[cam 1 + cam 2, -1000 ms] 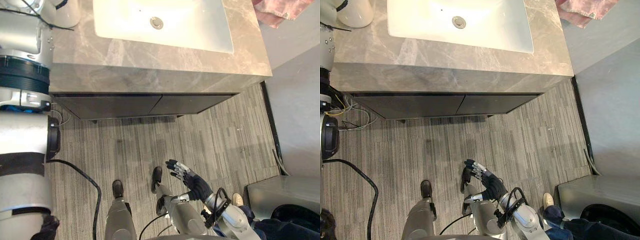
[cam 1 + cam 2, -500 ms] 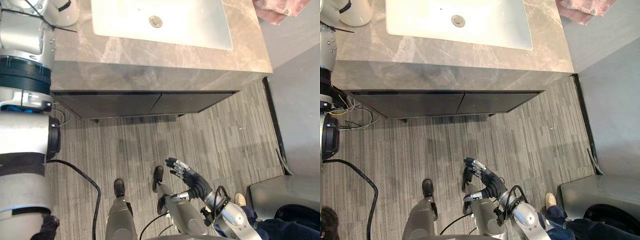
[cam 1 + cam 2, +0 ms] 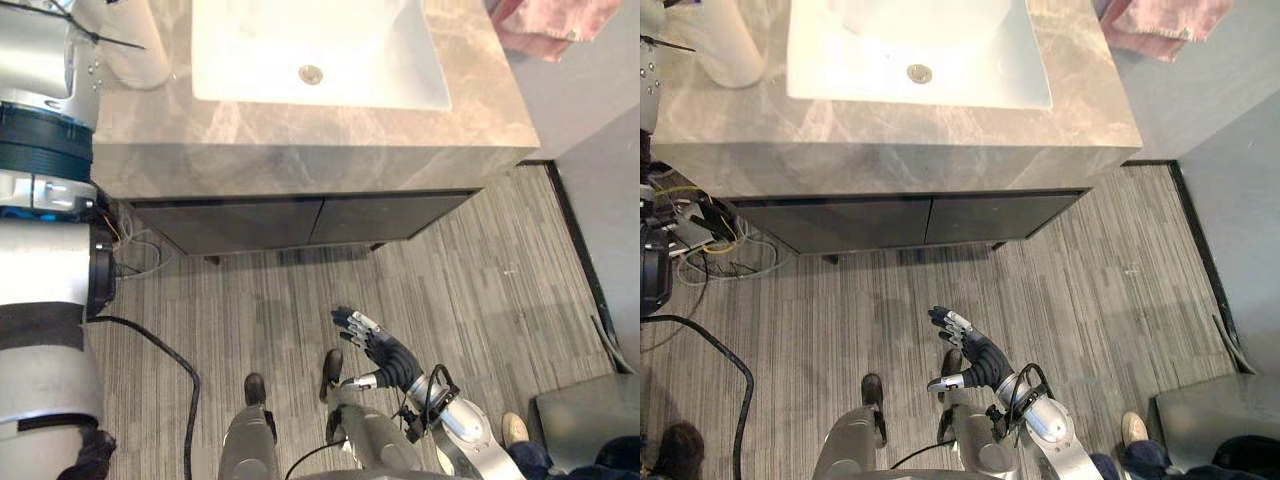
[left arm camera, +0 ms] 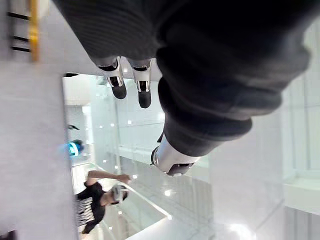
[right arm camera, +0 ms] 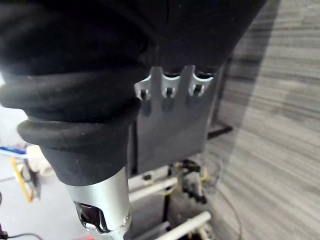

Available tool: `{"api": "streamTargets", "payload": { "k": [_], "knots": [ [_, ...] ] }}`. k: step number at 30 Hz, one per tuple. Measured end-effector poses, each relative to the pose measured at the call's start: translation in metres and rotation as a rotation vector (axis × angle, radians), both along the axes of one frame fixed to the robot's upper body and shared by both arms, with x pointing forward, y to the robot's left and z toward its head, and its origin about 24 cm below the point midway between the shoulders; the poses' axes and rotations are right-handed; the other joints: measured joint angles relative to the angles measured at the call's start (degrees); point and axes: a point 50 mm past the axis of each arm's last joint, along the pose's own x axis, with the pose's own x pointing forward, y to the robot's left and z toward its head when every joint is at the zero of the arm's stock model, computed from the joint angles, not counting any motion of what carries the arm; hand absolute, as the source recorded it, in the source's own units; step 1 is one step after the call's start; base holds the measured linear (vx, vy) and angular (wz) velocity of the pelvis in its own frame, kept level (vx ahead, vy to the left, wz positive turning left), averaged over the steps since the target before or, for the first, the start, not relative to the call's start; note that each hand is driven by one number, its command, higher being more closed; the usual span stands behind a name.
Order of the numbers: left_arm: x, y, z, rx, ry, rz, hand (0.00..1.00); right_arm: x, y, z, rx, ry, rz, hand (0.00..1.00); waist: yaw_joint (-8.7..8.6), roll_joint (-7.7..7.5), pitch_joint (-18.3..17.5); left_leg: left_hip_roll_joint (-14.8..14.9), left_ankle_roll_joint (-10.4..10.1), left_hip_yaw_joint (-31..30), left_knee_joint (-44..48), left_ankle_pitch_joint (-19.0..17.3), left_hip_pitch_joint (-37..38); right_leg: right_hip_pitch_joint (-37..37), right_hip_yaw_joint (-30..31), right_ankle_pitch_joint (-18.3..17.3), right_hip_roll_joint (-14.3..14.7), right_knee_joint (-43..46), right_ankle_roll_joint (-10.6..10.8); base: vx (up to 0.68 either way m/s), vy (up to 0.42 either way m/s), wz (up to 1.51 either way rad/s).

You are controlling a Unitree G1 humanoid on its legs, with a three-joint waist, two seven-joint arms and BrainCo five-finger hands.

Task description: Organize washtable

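My right hand (image 3: 379, 349) hangs low over the striped floor (image 3: 480, 280), fingers spread straight, holding nothing. My left hand (image 4: 119, 80) is raised, fingers loose and empty. The washtable (image 3: 300, 150) stands well ahead, a pink towel (image 3: 555, 25) beside its far right corner.

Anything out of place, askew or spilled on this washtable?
A bunched pink cloth hangs beside the far right corner of the counter, beyond its edge. Nothing else looks spilled or damaged.

Left hand (image 4: 142, 84), fingers relaxed and empty, before a mirror (image 4: 131, 150), person (image 4: 94, 209) in black reflected
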Motion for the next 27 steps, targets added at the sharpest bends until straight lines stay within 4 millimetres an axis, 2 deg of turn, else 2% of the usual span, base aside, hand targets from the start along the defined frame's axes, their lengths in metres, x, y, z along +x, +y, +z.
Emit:
{"api": "streamTargets", "payload": {
  "k": [4, 5, 8, 11, 13, 14, 15, 16, 17, 18, 20, 23, 27],
  "knots": [
    [-0.033, 0.009, 0.014, 0.067, -0.138, 0.027, 0.00, 0.001, -0.004, 0.000, 0.021, 0.005, -0.041, 0.00, 0.65, 1.43, -2.46, -0.01, 0.20, -0.46, 0.17, -0.80, 1.31, 1.68, -0.74, 0.19, 0.04, 0.22, -0.22, 0.08, 0.076, 0.07],
    [-0.042, 0.012, 0.014, 0.069, -0.179, 0.019, 1.00, 0.000, -0.006, -0.001, 0.025, 0.011, -0.054, 0.00, 0.82, 1.85, -2.99, -0.15, 0.26, -0.63, 0.17, -0.85, 1.94, 2.43, -1.52, 0.20, 0.02, 0.24, -0.23, 0.06, 0.083, 0.09],
    [-0.053, 0.022, 0.000, 0.074, -0.216, 0.015, 1.00, -0.002, -0.009, -0.004, 0.037, 0.031, -0.087, 0.00, 1.21, 2.90, -5.60, -0.37, 0.67, -0.78, -0.29, -1.14, 2.89, 3.32, -2.79, 0.18, -0.13, 0.23, -0.24, 0.04, 0.086, 0.06],
    [-0.052, 0.032, -0.031, 0.070, -0.172, -0.008, 1.00, -0.004, -0.009, -0.008, 0.036, 0.050, -0.091, 0.00, 2.20, 3.94, -7.01, -1.13, 0.87, -1.17, -1.08, -1.09, 4.02, 4.28, -3.61, -0.39, -0.81, 0.21, -0.26, 0.01, 0.076, 0.11],
    [-0.044, 0.036, -0.068, 0.068, -0.078, -0.043, 1.00, -0.009, -0.010, -0.016, 0.035, 0.090, -0.104, 0.00, 2.22, 5.26, -8.29, -1.68, 1.08, -2.65, -1.33, -0.93, 4.18, 5.16, -5.40, -0.98, -1.23, 0.11, -0.25, -0.02, 0.081, 0.37],
    [-0.036, 0.035, -0.093, 0.066, -0.001, -0.070, 1.00, -0.013, -0.011, -0.019, 0.032, 0.108, -0.106, 0.00, 2.37, 5.65, -9.25, -2.01, 0.96, -3.45, -1.95, -0.83, 4.45, 5.54, -6.14, -1.53, -1.45, 0.00, -0.10, 0.00, 0.074, 0.42],
    [-0.029, 0.035, -0.119, 0.052, 0.082, -0.097, 1.00, -0.017, -0.011, -0.022, 0.031, 0.124, -0.110, 0.00, 2.64, 5.85, -10.19, -2.23, 1.12, -3.87, -2.88, -0.12, 4.79, 5.69, -6.93, -1.79, -1.66, 0.00, -0.23, 0.01, 0.052, 0.35],
    [-0.026, 0.034, -0.132, 0.041, 0.121, -0.112, 1.00, -0.018, -0.012, -0.022, 0.029, 0.128, -0.113, 0.00, 2.80, 5.90, -10.40, -2.30, 1.14, -4.03, -3.19, 0.07, 4.94, 5.94, -7.32, -1.86, -1.71, 0.01, -0.21, 0.01, 0.040, 0.30],
    [-0.020, 0.031, -0.157, 0.015, 0.203, -0.145, 1.00, -0.020, -0.014, -0.024, 0.019, 0.135, -0.120, 0.00, 3.27, 5.91, -10.59, -2.34, 1.08, -4.27, -3.25, 0.21, 4.96, 5.94, -7.75, -1.88, -1.72, 0.01, -0.20, 0.00, 0.030, 0.15],
    [-0.018, 0.030, -0.169, 0.001, 0.243, -0.158, 1.00, -0.019, -0.015, -0.024, 0.012, 0.132, -0.123, 0.00, 3.56, 5.88, -10.67, -2.33, 1.06, -4.27, -3.25, 0.22, 4.95, 5.90, -7.75, -1.92, -1.70, 0.01, -0.24, -0.01, 0.039, 0.11],
    [-0.010, 0.024, -0.213, -0.074, 0.390, -0.199, 1.00, -0.017, -0.019, -0.023, -0.003, 0.123, -0.135, 0.00, 3.61, 5.83, -11.09, -2.37, 0.97, -4.84, -3.34, 0.31, 4.73, 5.91, -7.98, -1.99, -1.73, 0.01, -0.28, 0.00, 0.037, 0.04],
    [0.000, 0.010, -0.241, -0.099, 0.509, -0.246, 1.00, -0.017, -0.020, -0.026, -0.011, 0.136, -0.142, 0.00, 3.45, 5.61, -11.26, -2.48, 0.86, -5.52, -3.35, 0.70, 4.35, 5.81, -8.49, -1.77, -1.75, 0.20, -0.05, 0.02, 0.038, 0.07],
    [0.010, 0.007, -0.253, -0.081, 0.587, -0.209, 1.00, -0.016, -0.024, -0.029, -0.027, 0.143, -0.151, 0.00, 3.23, 5.63, -11.31, -2.48, 0.87, -5.41, -3.27, 0.70, 3.72, 5.09, -8.07, -1.36, -1.66, 0.23, 0.02, 0.02, 0.042, -0.04]
  ]
}}
